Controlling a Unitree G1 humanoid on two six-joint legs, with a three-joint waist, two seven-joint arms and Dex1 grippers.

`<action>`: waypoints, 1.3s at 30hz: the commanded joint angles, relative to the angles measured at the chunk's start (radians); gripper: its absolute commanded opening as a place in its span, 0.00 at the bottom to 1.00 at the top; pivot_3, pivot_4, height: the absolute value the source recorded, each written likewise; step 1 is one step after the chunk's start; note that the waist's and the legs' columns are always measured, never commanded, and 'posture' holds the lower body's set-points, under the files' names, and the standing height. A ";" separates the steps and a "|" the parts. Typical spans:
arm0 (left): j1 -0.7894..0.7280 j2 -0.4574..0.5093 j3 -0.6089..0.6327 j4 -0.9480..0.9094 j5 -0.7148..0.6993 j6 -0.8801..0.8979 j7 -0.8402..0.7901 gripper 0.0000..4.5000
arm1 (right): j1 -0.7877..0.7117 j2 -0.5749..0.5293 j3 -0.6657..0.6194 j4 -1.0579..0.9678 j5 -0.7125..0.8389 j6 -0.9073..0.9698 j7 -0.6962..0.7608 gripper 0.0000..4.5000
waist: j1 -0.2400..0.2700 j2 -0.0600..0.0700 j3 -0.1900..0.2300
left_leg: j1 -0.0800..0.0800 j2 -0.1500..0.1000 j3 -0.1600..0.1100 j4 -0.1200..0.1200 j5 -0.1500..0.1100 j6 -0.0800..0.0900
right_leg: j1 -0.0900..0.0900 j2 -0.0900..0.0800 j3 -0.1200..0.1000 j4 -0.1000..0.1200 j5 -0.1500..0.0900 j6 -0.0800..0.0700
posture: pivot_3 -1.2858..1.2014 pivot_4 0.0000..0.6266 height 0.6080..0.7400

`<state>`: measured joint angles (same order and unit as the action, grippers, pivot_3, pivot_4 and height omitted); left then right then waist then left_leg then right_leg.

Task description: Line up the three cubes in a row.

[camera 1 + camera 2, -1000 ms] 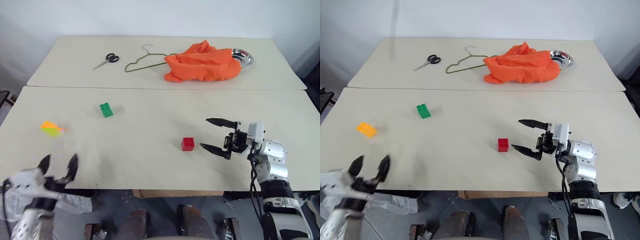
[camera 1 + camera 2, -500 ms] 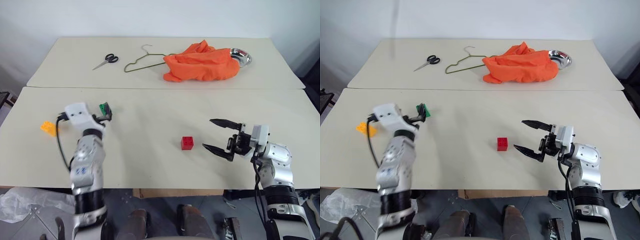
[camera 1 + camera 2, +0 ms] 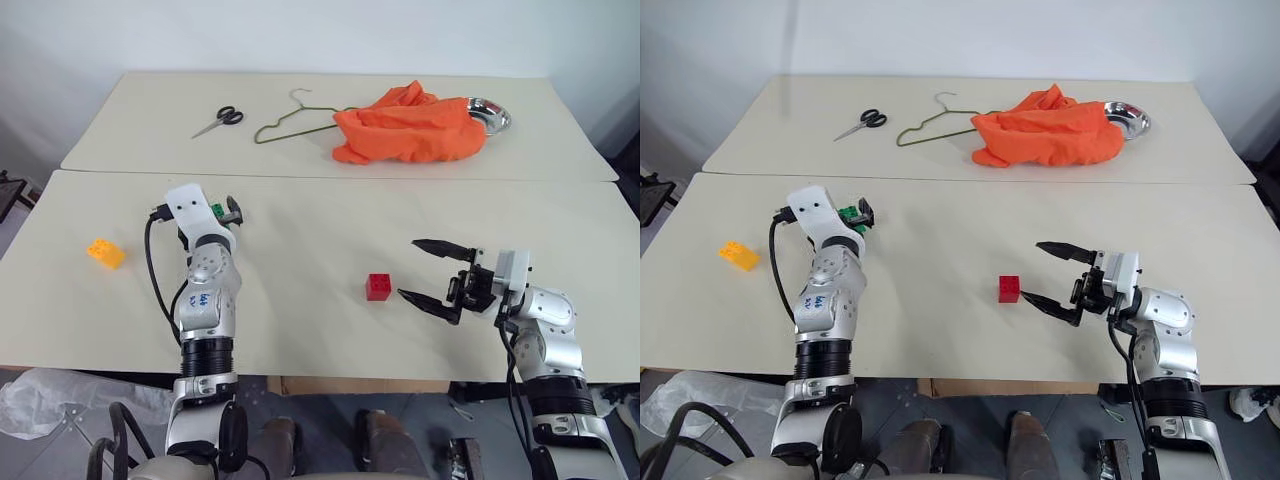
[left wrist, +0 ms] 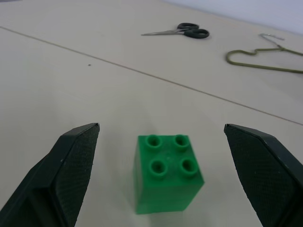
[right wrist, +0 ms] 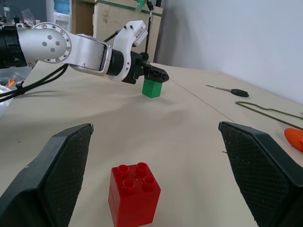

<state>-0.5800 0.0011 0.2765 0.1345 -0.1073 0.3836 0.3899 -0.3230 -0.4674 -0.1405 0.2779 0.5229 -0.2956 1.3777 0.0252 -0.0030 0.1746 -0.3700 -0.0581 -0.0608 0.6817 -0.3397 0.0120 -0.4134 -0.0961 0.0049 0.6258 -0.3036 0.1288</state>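
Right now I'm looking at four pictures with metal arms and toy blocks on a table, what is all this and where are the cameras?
It's a two-armed robot. Two pictures come from its head, two from cameras on its wrists. The left gripper stands open around the green cube; the right gripper is open by the red cube. Nothing is held. The yellow-orange cube lies apart. Farther back lie scissors, a wire hanger, an orange cloth and a metal bowl.
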 commanded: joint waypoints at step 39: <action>-0.017 0.492 -0.441 0.226 -0.200 -0.393 -1.728 0.34 | 0.225 -0.195 -0.119 -0.237 0.061 0.100 -0.056 1.00 | -0.007 0.002 0.001 | -0.001 -0.001 -0.004 -0.001 0.000 0.000 | 0.003 -0.001 -0.002 -0.004 -0.001 -0.001 | 0.52 0.24 1.00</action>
<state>-0.5641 0.5002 -0.1630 0.3199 -0.3271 0.0389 -1.3337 -0.1097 -0.6512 -0.2319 0.0868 0.5565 -0.2080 1.3200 0.0181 -0.0008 0.1754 -0.3706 -0.0584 -0.0647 0.6815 -0.3398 0.0125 -0.4110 -0.0966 0.0020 0.6213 -0.3043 0.1275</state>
